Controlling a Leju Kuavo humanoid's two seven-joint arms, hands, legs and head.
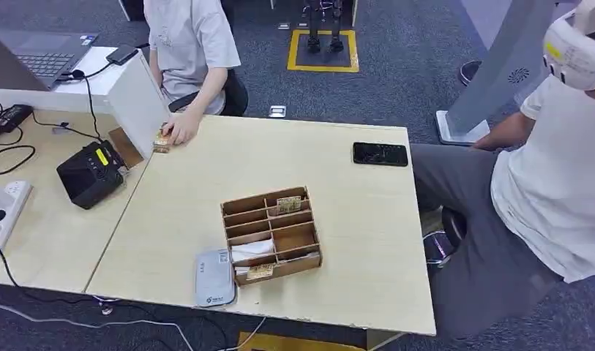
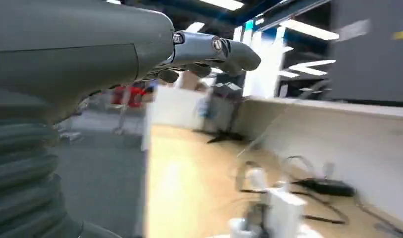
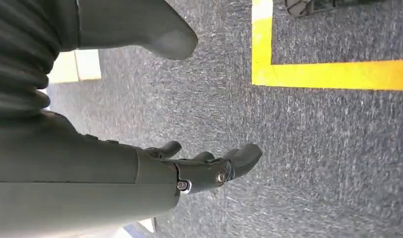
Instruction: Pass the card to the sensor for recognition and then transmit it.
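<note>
While both robot hands, the left hand (image 2: 209, 52) and right hand (image 3: 209, 168), are held empty with fingers loosely apart, cards (image 1: 287, 205) are seen slotted in the wooden organizer (image 1: 271, 234) beside the grey sensor (image 1: 214, 278), well away from either hand.

Left robot hand (image 2: 209, 52) empty, fingers loosely apart; right robot hand (image 3: 209, 166) likewise.

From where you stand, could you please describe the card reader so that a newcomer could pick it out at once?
Start at the large light wooden table and find the brown wooden compartment box near its front edge. The card reader lies flat on the table against the box's left side. It is the only pale grey, rounded slab there, unlike the black phone across the table.
</note>
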